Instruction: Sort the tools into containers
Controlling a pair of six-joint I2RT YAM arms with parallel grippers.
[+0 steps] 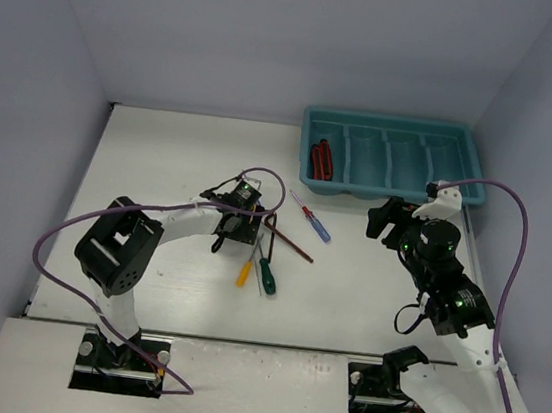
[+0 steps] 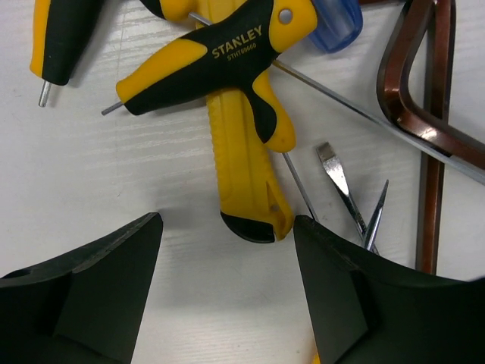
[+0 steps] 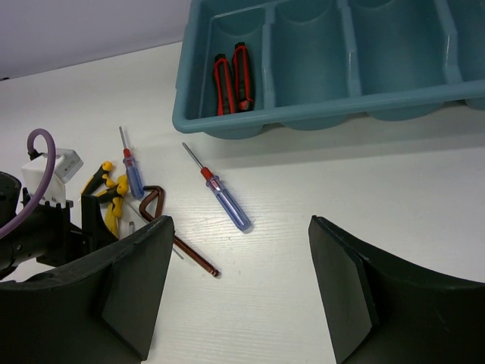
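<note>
Pick-up step: left gripper (image 2: 227, 227), jaws wide open and empty, hovers over the T-handles (image 2: 235, 49), well left of the tray (image 3: 318, 114). Utility knives (image 3: 231, 76) lie in its leftmost compartment. Right gripper (image 3: 239, 224) hangs open near the tray. Next move, likely: descend, then close.

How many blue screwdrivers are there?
2. One blue screwdriver lies alone on the table near the teal tray; the second blue screwdriver sits in the tool pile by the left gripper. The left arm may hide more.

The T-handles (image 2: 227, 91) lie stacked, with screwdriver blades (image 2: 337, 178) and the hex key (image 2: 424, 114) crowding one side and bare table (image 2: 114, 174) on the other. The lone blue screwdriver (image 3: 227, 203) lies apart, open all round.
</note>
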